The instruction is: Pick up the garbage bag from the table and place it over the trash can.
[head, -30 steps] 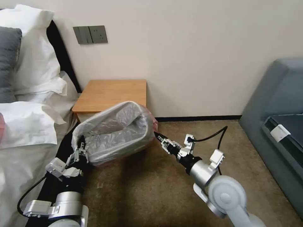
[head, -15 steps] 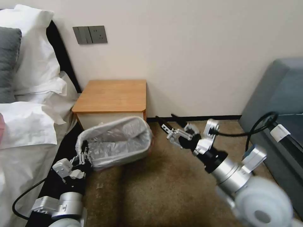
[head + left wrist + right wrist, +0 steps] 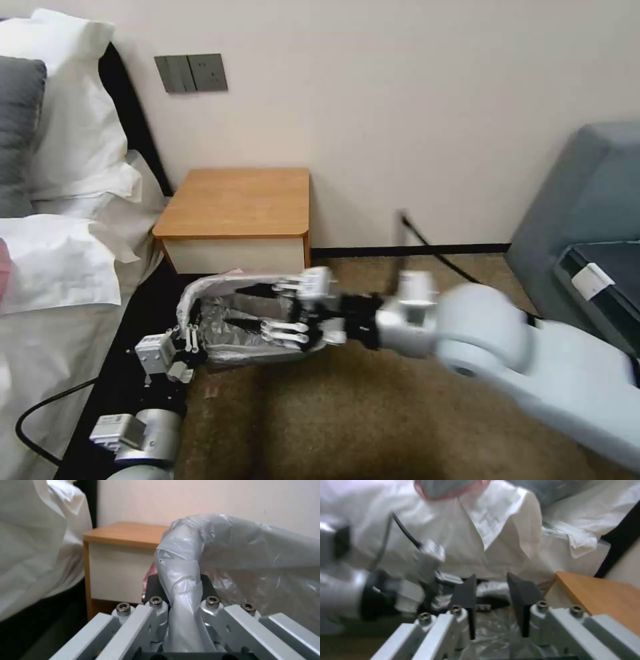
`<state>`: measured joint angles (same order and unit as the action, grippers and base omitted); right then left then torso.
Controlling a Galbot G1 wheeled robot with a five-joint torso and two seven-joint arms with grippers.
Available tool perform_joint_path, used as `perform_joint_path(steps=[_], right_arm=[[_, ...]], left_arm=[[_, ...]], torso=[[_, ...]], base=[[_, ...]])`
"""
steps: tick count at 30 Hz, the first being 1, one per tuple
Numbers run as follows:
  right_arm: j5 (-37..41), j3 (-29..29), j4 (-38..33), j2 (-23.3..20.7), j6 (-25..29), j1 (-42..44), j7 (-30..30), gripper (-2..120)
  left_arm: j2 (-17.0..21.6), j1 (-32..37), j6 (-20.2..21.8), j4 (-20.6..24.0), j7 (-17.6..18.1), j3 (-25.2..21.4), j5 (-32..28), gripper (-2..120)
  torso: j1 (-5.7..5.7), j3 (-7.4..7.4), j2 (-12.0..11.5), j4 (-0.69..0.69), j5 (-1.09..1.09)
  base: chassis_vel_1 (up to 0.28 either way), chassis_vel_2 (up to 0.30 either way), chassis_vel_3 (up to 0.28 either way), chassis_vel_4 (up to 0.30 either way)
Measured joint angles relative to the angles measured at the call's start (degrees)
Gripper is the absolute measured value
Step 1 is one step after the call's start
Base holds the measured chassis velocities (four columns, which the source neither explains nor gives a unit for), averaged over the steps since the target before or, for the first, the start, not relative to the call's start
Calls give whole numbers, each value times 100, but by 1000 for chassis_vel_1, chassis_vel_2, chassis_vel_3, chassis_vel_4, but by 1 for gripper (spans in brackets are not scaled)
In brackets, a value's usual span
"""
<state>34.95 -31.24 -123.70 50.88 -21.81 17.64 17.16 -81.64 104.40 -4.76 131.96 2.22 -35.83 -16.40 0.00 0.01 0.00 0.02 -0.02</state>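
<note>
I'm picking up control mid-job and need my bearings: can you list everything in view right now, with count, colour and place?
garbage bag: one, translucent grey, held up in front of the table, its edge pinched in the left claw.
table: one, orange-brown top with white front, against the wall beside the bed.
pillows: several white and one dark grey, on the bed to the robot's left.
wall switch plate: one, grey, on the wall above the table.
sofa: one, blue-grey, to the robot's right.
carpet: brown, across the floor.
left claw: shut on the bag's near-left edge.
right claw: open, fingers spread over the bag's mouth, reaching in from the right.
</note>
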Motion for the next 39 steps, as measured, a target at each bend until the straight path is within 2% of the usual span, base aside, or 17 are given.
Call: perform_joint_path(steps=[2,3,6,11,17,31,39], right_arm=[[-384,-227,202,226,-234,-117,18,11],[-384,-227,202,226,-234,-117,18,11],[-788,-423,419,359,-528,-151,12,0],[-1211,-600,654,478,-791,-252,-34,0],[-1283,-827,899,690,-1107,-420,-191,0],[-1453,-1375,1458,1111,-1348,-680,-569,0],[-1608,-1581,1674,1195,-1503,-758,-628,0]], left_arm=[[-19,35,-3,58,10,-41,42,7],[-19,35,-3,58,10,-41,42,7],[-27,52,-9,126,38,-98,62,7],[-51,66,-40,158,40,-63,153,7],[-51,63,-67,194,34,-33,180,7],[-38,97,-197,275,-26,28,382,7],[-41,118,-284,293,-82,55,569,7]], torso=[[0,0,0,-1,2],[0,0,0,-1,2],[0,0,0,-3,3],[0,-1,0,-3,2],[0,0,0,-3,2],[0,-1,0,-2,2],[0,-1,0,-2,2]], base=[[0,0,0,0],[0,0,0,0],[0,0,0,0],[0,0,0,0],[0,0,0,0],[0,0,0,0],[0,0,0,0]])
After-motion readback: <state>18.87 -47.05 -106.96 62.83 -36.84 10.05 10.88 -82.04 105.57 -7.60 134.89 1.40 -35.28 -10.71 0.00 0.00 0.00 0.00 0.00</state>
